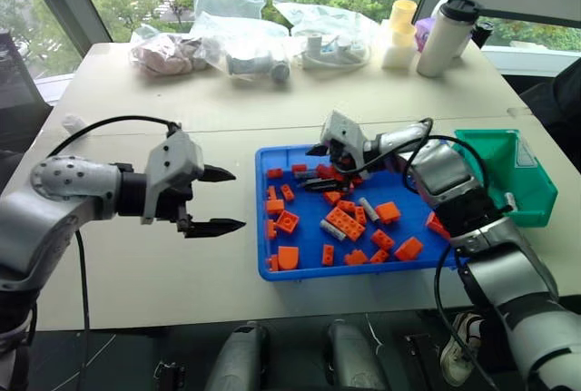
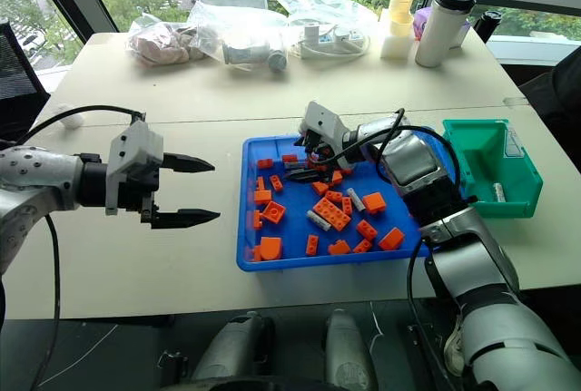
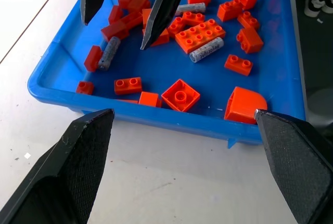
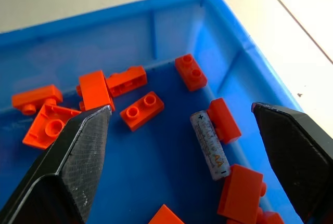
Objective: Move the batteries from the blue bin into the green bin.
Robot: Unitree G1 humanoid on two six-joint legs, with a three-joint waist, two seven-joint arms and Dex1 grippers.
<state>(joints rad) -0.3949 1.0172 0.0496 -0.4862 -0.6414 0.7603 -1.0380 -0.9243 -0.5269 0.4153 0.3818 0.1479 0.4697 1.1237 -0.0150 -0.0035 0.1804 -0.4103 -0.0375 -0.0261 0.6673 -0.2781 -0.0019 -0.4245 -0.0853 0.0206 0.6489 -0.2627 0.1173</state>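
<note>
- The batteries lie in the blue bin (image 1: 313, 264), mixed in with orange bricks (image 1: 343, 220).
- One battery (image 4: 209, 145) lies at the far end of the bin, close to its corner, touching an orange brick at its side.
- Two more batteries (image 1: 369, 209) lie among the bricks near the middle of the bin.
- One battery (image 2: 497, 192) already lies inside the green bin (image 2: 508, 200), which sits on the surface just to the right of the blue bin.
- The right tool (image 1: 318, 168) hangs over the far end of the blue bin, with its two black fingers (image 4: 78, 156) spread wide and nothing between them.
- In the right wrist view, the battery by the corner sits between those two fingers, but below them.
- I think the step now is reaching for that battery. It is not picked up yet.
- The next move calls for going lower, putting one finger on each long side of the battery, and pinching only the battery, not the brick that touches it.
- The right arm reaches across the bin from the right, and the tool points left and down.
- The left tool (image 1: 213, 200) hangs over the bare surface, left of the blue bin, spread wide and holding nothing. It points toward the bin.
</note>
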